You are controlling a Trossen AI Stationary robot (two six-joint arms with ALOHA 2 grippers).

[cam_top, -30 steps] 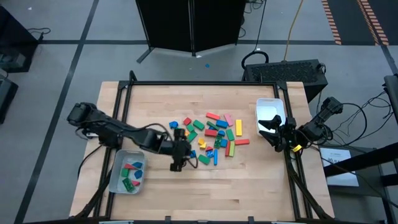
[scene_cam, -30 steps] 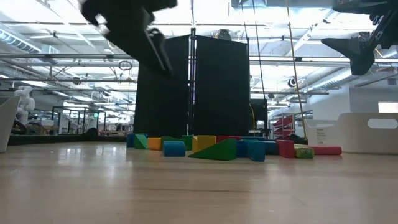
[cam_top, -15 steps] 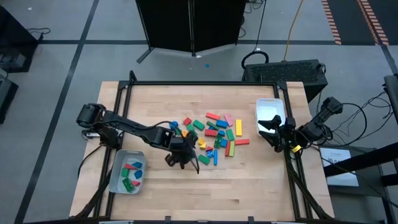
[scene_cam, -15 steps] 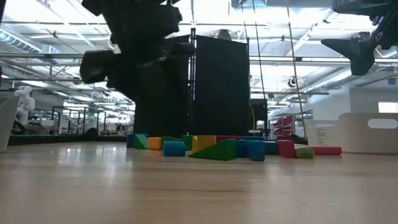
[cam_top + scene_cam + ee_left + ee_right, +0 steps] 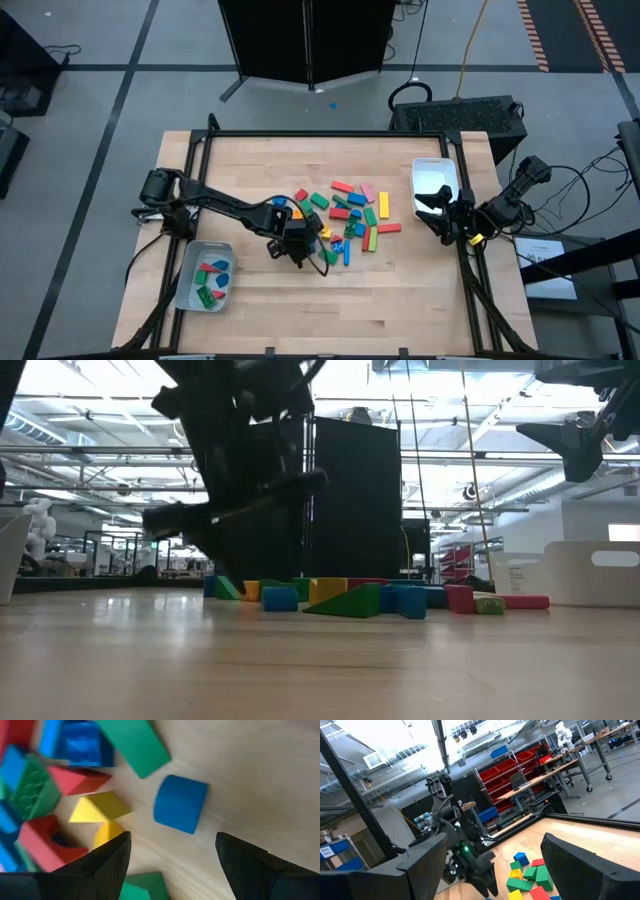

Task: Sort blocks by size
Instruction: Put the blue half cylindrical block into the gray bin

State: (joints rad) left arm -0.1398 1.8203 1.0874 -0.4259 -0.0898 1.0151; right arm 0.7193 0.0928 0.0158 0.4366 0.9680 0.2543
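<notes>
Early stage: few blocks in left tray [image 5: 190, 290], most blocks [image 5: 345, 215] w/ blue block [image 5: 180, 804] loose mid-bench. Left end effector [image 5: 172, 862] spread, empty, over pile's edge. Right end effector [image 5: 437, 214] spread, idle by empty right tray [image 5: 432, 170].

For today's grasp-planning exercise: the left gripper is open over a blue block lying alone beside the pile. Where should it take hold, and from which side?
Grip the blue block across its two flat side faces, probably coming straight down. It lies apart on bare wood, between the open left gripper's fingers, with green and yellow blocks near one side.
</notes>
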